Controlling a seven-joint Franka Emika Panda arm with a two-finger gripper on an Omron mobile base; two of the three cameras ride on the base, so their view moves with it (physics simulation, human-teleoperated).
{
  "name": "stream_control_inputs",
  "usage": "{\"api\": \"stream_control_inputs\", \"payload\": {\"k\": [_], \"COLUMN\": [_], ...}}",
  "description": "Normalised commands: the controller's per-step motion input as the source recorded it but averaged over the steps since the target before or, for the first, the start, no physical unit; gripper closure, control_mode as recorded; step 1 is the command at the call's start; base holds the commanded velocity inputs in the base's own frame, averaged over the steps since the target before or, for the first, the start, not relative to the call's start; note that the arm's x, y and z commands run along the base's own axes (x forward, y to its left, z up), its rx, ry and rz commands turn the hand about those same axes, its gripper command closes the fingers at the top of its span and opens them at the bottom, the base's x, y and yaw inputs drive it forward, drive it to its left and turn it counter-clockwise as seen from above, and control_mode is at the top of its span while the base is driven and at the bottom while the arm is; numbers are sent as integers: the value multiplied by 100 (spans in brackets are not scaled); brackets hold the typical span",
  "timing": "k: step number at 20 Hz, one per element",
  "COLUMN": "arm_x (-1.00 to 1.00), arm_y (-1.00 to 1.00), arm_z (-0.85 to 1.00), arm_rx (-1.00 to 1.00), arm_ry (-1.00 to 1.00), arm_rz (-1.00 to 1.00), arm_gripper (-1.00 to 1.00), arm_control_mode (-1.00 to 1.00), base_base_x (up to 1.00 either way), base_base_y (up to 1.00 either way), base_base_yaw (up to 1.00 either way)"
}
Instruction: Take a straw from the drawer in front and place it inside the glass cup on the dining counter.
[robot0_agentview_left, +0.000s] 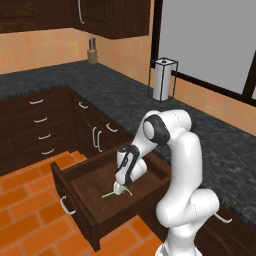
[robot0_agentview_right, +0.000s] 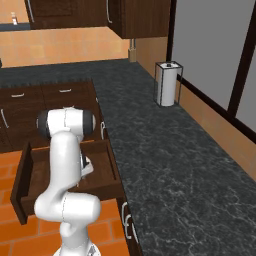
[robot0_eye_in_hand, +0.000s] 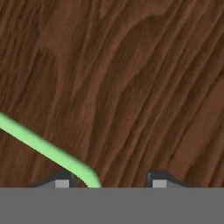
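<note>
Broadly, the black speckled counter (robot0_agentview_left: 220, 145) is the biggest thing, running from the upper left of the left base view down its right side, and filling the right half of the right base view. A paper towel holder (robot0_agentview_left: 163, 79) stands on it at the upper centre of the left base view, near the wall, and a knife block (robot0_agentview_left: 92, 52) sits further back in the corner at the upper left. Orange floor tiles (robot0_agentview_left: 25, 200) spread across the lower left of that view.

Next in size, the drawer (robot0_agentview_left: 75, 195) is pulled wide open, jutting out over the tiles at the lower centre of the left base view; its curved handle hangs on the front panel at the lower left. In the right base view the same drawer lies at the middle left, partly behind the white arm.

Down inside it, the gripper (robot0_agentview_left: 118, 190) points at the drawer floor. The straw (robot0_agentview_left: 111, 194) lies flat on that wooden floor, right under the gripper's end. In the hand view it crosses from the left edge down to the bottom centre, ending between the two dark fingertips (robot0_eye_in_hand: 61, 180). These stand apart with a clear gap, the straw close to the left one; whether they grip it I cannot tell.
</note>
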Motion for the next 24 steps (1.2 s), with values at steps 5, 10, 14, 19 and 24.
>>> {"api": "stream_control_inputs", "payload": {"k": [5,10,14,19,24], "arm_x": [-5,-14,-19,3,8], "arm_y": [13,23,29,19,4], "arm_z": [-9,17,100,100,100], "arm_rx": [0,0,3,6,8], "arm_ry": [0,-1,-15,-7,1], "arm_rz": [0,0,0,0,-3], "arm_gripper": [100,100,100,100,100], "arm_control_mode": [-100,-100,-100,-100,-100], "base_base_x": [0,0,0,0,0], "base_base_y": [0,0,0,0,0], "base_base_yaw": [0,0,0,0,0]}}
